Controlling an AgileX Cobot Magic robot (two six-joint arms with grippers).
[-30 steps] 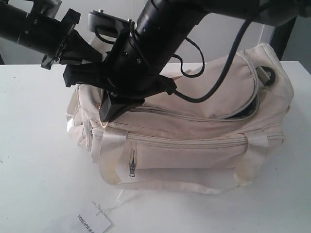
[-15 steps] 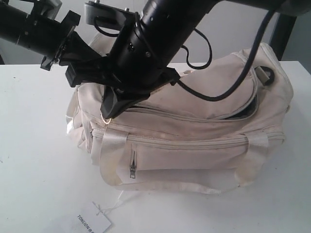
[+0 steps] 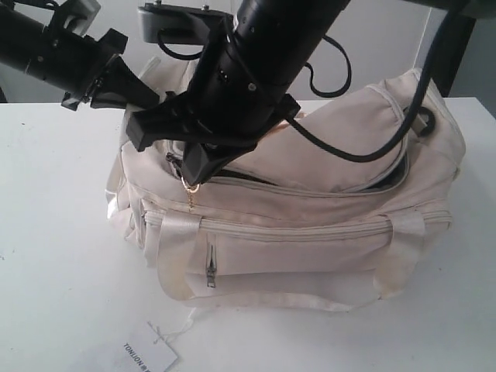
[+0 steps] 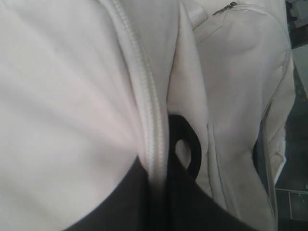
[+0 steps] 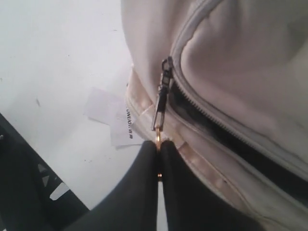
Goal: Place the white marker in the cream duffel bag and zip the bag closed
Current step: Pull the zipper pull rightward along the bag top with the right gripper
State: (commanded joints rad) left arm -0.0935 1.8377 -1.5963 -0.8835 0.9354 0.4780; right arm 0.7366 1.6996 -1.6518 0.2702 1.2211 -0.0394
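Right wrist view, fingers (image 5: 139,192) pinching zip ring (image 5: 158,144), cream duffel bag (image 5: 240,57) beyond

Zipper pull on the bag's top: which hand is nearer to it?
Right. The right hand pinches the gold ring hanging from the zipper pull; the left hand grips the bag fabric, away from it.

Both the right arm (image 3: 267,54) and the left arm (image 3: 39,43) are black tubes, each with a black bracket (image 3: 167,19) by the wrist. A black cable (image 3: 349,159) loops off the right one, and the right gripper (image 5: 159,147) has smooth, tapered black fingers (image 5: 139,192).
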